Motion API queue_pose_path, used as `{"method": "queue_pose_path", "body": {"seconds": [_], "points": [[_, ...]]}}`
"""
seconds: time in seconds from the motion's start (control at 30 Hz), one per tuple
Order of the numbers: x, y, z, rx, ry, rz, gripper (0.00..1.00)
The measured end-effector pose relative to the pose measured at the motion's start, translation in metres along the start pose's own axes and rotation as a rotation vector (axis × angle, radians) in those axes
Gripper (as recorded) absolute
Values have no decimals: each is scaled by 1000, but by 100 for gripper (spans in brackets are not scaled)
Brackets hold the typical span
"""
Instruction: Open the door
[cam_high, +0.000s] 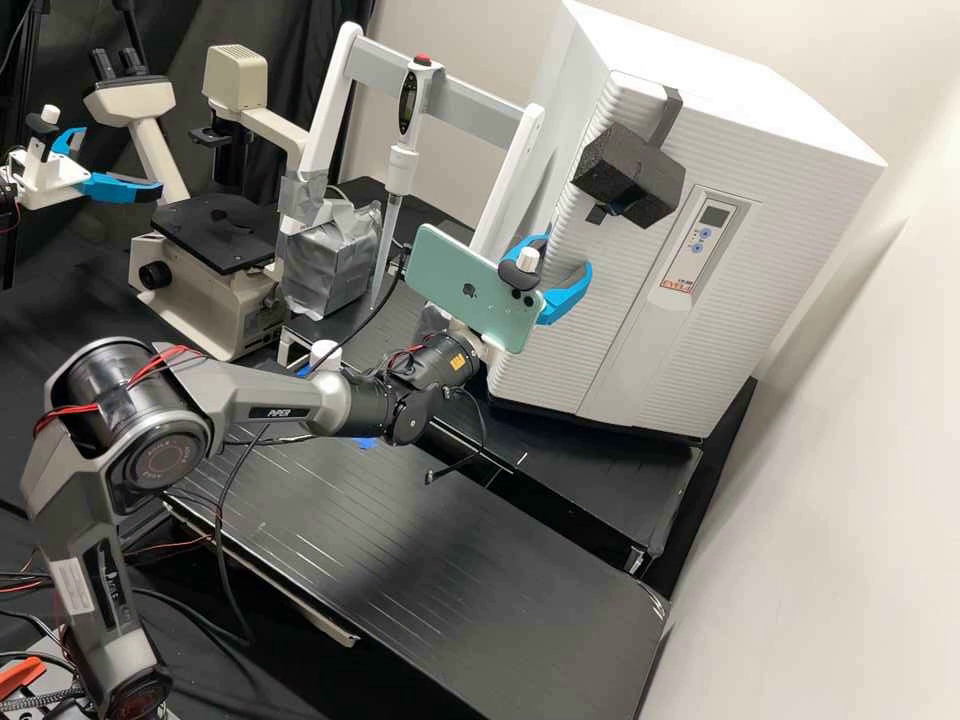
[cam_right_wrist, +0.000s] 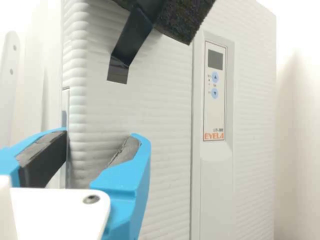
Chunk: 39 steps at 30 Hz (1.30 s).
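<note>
Just before the ribbed white cabinet door (cam_right_wrist: 165, 115), your blue-fingered white gripper (cam_high: 567, 255) stands spread wide, holding nothing. You seem to be lining up on the door's side edge; whether a finger touches it, you can't tell. The door looks shut. Next, work one finger behind that edge, close firmly and pull, minding slips. Farther off, above the gripper, a black foam block (cam_high: 625, 178) hangs by black tape (cam_right_wrist: 132, 37).
</note>
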<state>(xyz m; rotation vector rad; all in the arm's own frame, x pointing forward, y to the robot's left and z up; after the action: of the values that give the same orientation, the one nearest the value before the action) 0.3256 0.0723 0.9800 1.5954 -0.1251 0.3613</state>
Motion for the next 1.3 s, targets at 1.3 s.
{"method": "queue_pose_path", "body": {"seconds": [1.3], "points": [[-79,31,68,61,-14,201,0]]}}
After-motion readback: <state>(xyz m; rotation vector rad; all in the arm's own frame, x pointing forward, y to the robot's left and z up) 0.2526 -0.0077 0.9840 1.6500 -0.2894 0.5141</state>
